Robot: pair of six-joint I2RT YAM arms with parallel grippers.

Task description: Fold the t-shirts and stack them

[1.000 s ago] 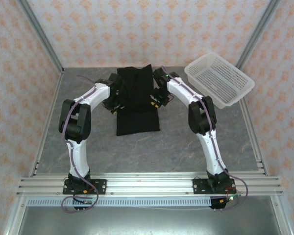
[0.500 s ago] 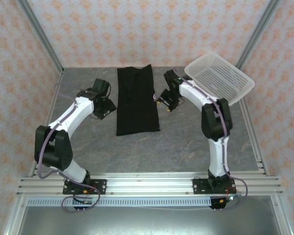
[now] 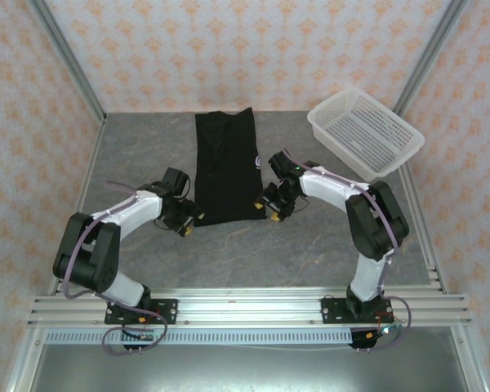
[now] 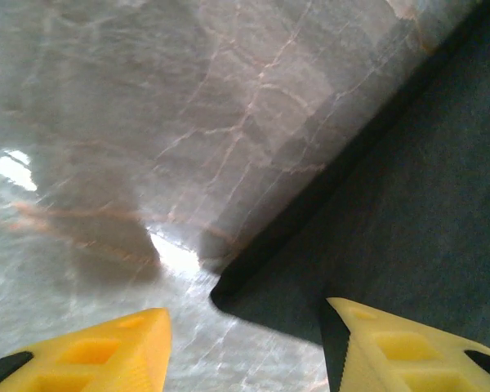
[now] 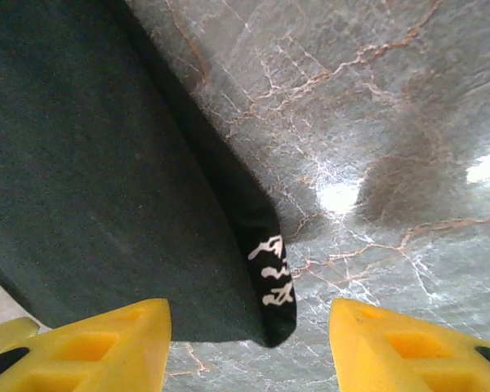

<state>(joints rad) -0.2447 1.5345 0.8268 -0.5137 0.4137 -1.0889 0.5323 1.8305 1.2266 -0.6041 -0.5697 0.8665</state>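
On the table [image 3: 327, 245], lengthwise from near to far, the t-shirt [image 3: 226, 167]. To the t-shirt's right and well apart, by the far corner, the basket [image 3: 366, 133]. At the t-shirt's near left corner, the left gripper [image 3: 186, 226]; at its near right corner, the right gripper [image 3: 272, 211], each corner between the fingertips

Near table [image 3: 310, 245]: I see open room in front.
Far right: basket [image 3: 365, 133] blocks me.
Centre: t-shirt [image 3: 225, 167] lies flat.

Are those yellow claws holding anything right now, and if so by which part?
Nothing is held. The left claw and right claw are open, each straddling a near corner of the black t-shirt.
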